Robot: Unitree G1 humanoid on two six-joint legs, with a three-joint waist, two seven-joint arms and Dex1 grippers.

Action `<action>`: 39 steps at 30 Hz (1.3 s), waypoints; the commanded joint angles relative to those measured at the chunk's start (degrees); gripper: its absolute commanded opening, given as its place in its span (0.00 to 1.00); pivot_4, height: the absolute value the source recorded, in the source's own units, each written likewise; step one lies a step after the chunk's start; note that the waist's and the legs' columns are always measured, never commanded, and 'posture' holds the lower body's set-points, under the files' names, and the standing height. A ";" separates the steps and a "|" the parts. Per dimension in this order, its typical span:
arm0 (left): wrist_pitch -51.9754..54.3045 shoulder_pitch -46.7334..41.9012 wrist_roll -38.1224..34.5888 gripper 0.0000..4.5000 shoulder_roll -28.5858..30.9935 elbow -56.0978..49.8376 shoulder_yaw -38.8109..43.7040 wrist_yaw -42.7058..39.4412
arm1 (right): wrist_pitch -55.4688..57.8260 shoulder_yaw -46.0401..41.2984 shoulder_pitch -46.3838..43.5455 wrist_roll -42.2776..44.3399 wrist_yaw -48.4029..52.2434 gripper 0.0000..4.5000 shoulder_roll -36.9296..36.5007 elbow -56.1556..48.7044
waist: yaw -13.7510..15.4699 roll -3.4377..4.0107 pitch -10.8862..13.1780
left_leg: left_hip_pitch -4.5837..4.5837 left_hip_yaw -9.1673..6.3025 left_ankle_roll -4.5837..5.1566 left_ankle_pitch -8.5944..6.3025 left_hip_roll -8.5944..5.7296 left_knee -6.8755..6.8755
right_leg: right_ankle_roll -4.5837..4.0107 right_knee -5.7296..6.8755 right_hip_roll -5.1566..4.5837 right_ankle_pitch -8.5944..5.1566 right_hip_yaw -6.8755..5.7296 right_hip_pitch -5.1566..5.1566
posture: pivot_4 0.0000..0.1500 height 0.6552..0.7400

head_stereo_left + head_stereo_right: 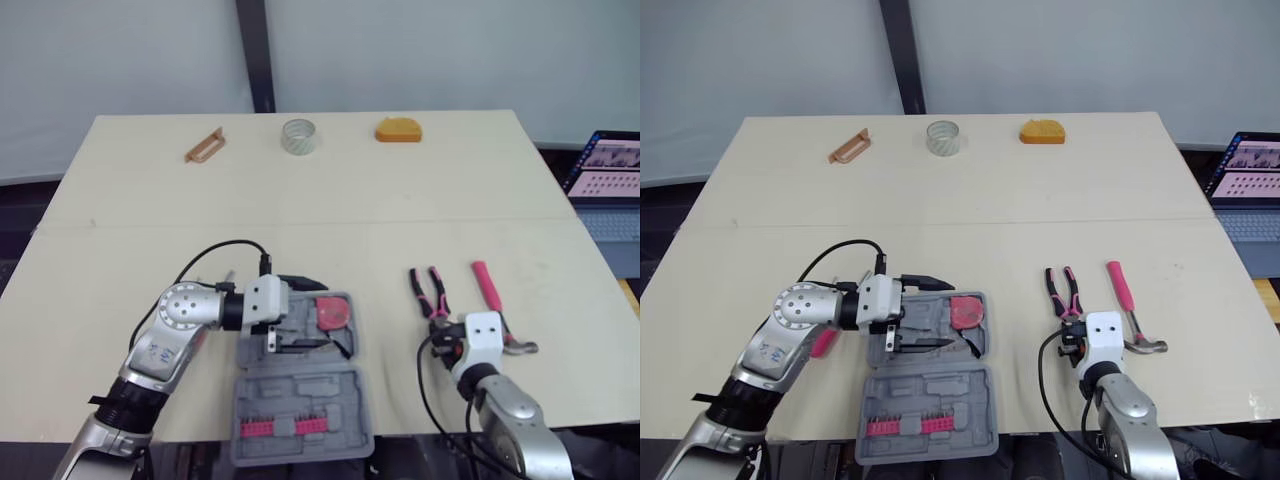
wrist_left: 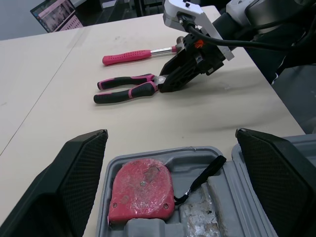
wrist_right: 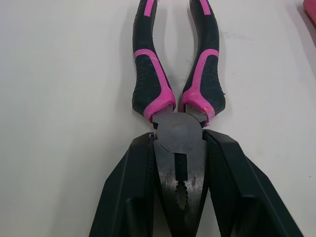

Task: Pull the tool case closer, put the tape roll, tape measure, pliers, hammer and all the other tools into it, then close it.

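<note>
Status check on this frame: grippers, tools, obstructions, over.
Left gripper open over tool case, tape measure inside. Right gripper shut on pliers, flat on table. Hammer, tape roll outside case, not blocking.

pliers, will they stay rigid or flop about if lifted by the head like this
Probably handle-heavy: the right gripper grips only the steel head of the pliers, with both long handles reaching beyond it. The handles are splayed around a pivot, so one may swing. Smooth metal could slip.
</note>
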 commanded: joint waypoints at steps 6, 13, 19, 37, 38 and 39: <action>0.50 2.69 -1.74 1.00 0.92 -4.15 5.54 4.11 | -1.41 -1.39 -6.14 4.75 18.54 0.21 -18.39 -6.05 | -0.59 0.01 0.01 | -0.01 0.09 0.00 0.00 0.00 -0.02 | 0.00 0.02 0.03 0.00 0.09 -0.10 | 1.00 1.00; 3.62 13.44 -5.15 1.00 4.82 -12.10 14.26 6.80 | 1.26 5.07 -20.65 12.00 40.03 0.21 -33.24 -3.71 | -1.34 -0.03 0.04 | -0.01 0.09 0.01 -0.01 0.08 -0.11 | -0.01 -0.02 0.08 0.00 0.05 -0.13 | 1.00 1.00; 6.23 27.61 -8.59 1.00 5.01 -19.35 24.41 10.75 | 4.39 18.80 -36.64 10.01 48.64 0.21 -32.69 -1.22 | -1.57 -0.07 0.07 | -0.04 0.11 0.02 -0.01 0.08 -0.02 | -0.02 -0.02 0.06 0.00 0.09 -0.15 | 1.00 1.00; -6.18 55.54 -6.25 1.00 -6.08 -24.48 32.92 18.00 | 13.18 44.17 -52.42 -3.06 47.88 0.21 -16.25 3.13 | -1.37 -0.21 -0.01 | -0.13 0.06 -0.03 -0.05 0.11 0.04 | -0.07 -0.02 0.07 -0.01 0.02 -0.19 | 1.00 1.00; -6.21 56.01 -6.43 1.00 -6.64 -24.62 32.94 18.39 | 13.67 44.78 -52.73 -3.50 47.72 0.21 -16.01 3.12 | -1.45 -0.21 -0.01 | -0.13 0.06 -0.02 -0.05 0.11 0.05 | -0.07 -0.02 0.07 -0.01 0.02 -0.19 | 1.00 1.00; -6.35 56.44 -6.35 1.00 -7.18 -24.57 32.87 18.71 | 14.04 45.22 -52.97 -3.89 47.55 0.21 -15.62 3.25 | -1.49 -0.21 -0.01 | -0.13 0.05 -0.03 -0.05 0.12 0.04 | -0.08 -0.01 0.08 -0.02 0.02 -0.19 | 1.00 1.00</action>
